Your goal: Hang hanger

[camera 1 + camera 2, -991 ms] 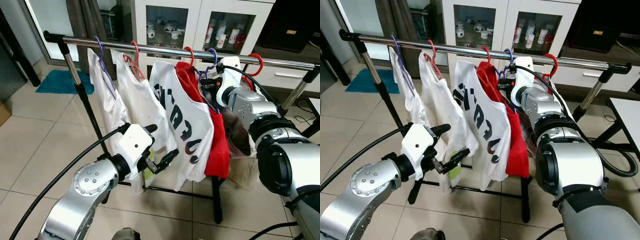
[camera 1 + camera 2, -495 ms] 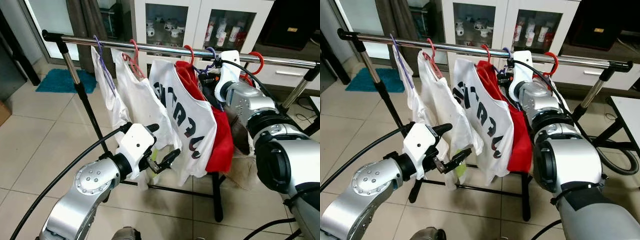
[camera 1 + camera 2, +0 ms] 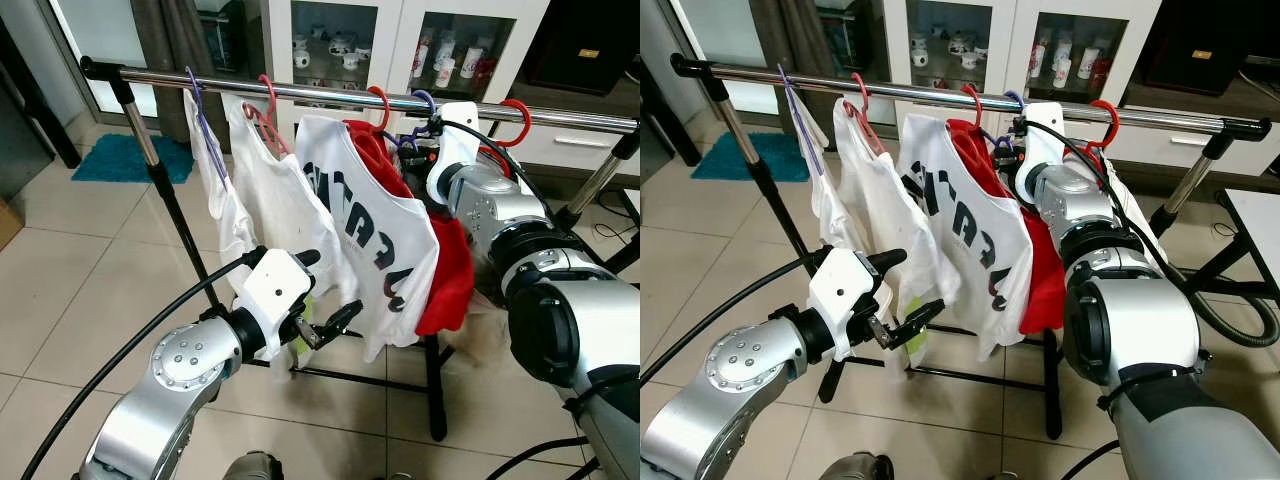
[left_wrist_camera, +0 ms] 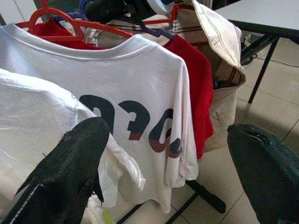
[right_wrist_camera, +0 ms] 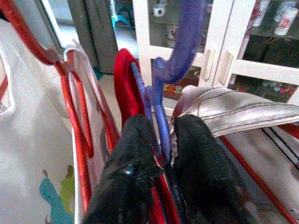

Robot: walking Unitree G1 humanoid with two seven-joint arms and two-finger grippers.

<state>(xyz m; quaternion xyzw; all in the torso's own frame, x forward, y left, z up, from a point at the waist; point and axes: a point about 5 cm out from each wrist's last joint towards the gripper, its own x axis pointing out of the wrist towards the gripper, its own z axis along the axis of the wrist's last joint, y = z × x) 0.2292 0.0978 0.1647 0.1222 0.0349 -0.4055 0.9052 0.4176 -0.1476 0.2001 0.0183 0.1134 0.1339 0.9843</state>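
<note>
The purple plastic hanger (image 5: 161, 100) is pinched at its neck by the right gripper (image 5: 163, 140), held up so its hook meets the chrome rail (image 3: 330, 96); hanging seems nearly done. The left gripper (image 3: 322, 325) is held spread below the rail.

This is a room in a home. A metal clothes rack (image 3: 330, 96) hung with T-shirts (image 3: 370, 240) stands on a tiled floor (image 3: 70, 270). Behind it a white glass-door cabinet (image 3: 395, 40) holds cups and bottles, a curtain (image 3: 175, 40) hangs, and a teal mat (image 3: 125, 160) lies.
</note>
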